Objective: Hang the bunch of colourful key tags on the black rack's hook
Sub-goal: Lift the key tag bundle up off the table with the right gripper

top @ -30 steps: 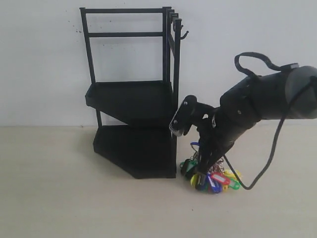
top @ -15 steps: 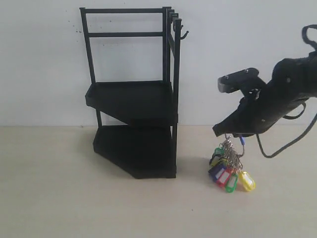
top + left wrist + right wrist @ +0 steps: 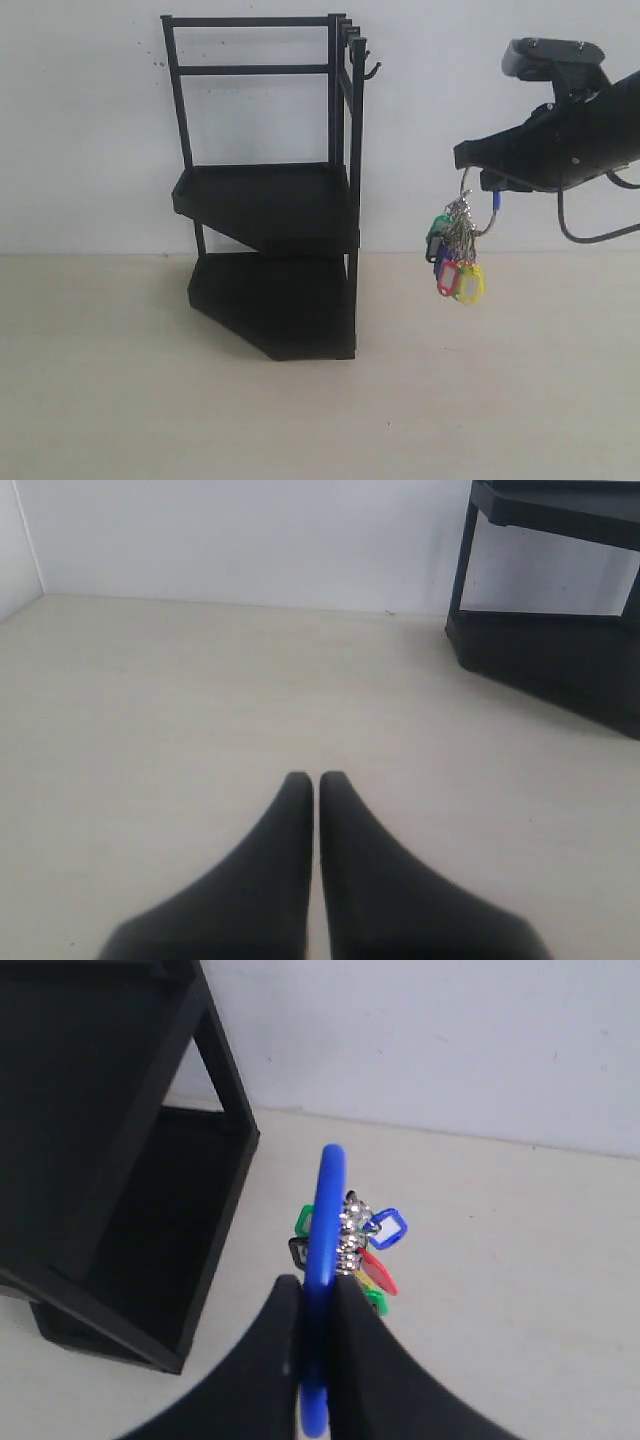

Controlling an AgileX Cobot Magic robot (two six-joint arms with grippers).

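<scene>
The colourful key tag bunch [image 3: 456, 258] hangs in the air right of the black rack [image 3: 270, 190], well above the table. My right gripper [image 3: 478, 180] is shut on its blue loop [image 3: 322, 1250], with the tags [image 3: 362, 1250] dangling beyond the fingertips. The hook [image 3: 372, 68] juts from the rack's top right post, higher than the bunch and to its left. In the right wrist view the rack [image 3: 110, 1160] fills the side beside the loop. My left gripper [image 3: 316, 780] is shut with nothing in it, held above the bare table, with the rack's base [image 3: 550, 650] ahead of it.
The rack stands against a white wall [image 3: 480, 80] on a pale wooden table [image 3: 320, 420]. A black cable [image 3: 590, 236] loops under the right arm.
My right gripper has lifted the bunch off the table, rising and moving right, away from the rack's base. The tags now hang free in the air.
</scene>
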